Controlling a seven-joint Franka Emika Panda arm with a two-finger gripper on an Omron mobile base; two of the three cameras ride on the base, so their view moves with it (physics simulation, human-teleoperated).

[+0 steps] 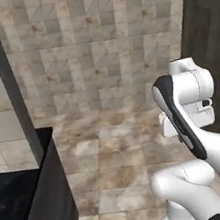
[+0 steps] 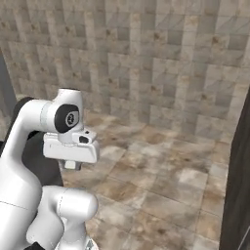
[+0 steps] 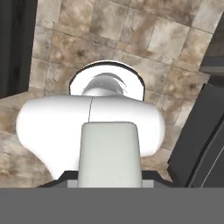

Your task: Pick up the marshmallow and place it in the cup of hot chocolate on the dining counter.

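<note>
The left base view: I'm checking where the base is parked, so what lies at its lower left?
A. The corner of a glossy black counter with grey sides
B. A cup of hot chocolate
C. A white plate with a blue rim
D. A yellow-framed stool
A: a glossy black counter with a grey side panel sits at the lower left, beside the brown tiled floor.

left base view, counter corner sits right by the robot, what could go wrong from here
1. The counter shows just its black corner at the lower left, near the base; turning or driving toward it could clip that edge.
2. A dark panel stands just beyond the folded arm on the other side, so a wide swing might strike it.
3. The base cameras face tiled floor and wall, so the robot probably has to reposition first, and a poor stop could leave the countertop out of reach.
</note>
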